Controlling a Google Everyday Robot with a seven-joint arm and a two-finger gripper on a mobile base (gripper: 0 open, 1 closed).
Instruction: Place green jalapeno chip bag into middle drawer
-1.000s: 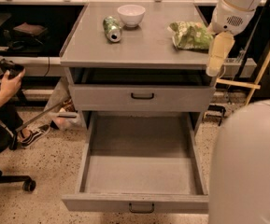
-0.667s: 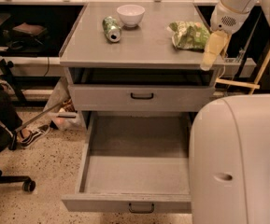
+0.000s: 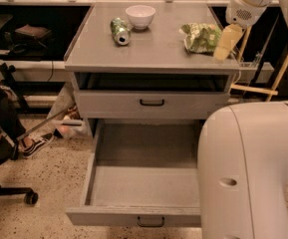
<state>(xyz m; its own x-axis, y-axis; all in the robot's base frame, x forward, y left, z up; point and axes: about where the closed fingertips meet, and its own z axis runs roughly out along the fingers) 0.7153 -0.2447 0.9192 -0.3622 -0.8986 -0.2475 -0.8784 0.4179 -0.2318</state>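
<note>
1. The green jalapeno chip bag (image 3: 201,37) lies unmoved on the cabinet top (image 3: 148,51), just beside the gripper (image 3: 220,54) and ungrasped.
2. The gripper has edged closer to the bag; whether it is spread or closed cannot be told.
3. The middle drawer (image 3: 133,215), well below the gripper, stands open, so grasping likely comes next.

The tool (image 3: 225,45) hangs at the right edge of the tabletop (image 3: 148,51), just beside the green jalapeno chip bag (image 3: 199,37). The middle drawer (image 3: 143,185) stands open below.

the arm (image 3: 250,4) reaches in at upper right, its yellowish hand (image 3: 221,52) angled downward; a bulky white link (image 3: 248,173) fills the lower right.
</note>
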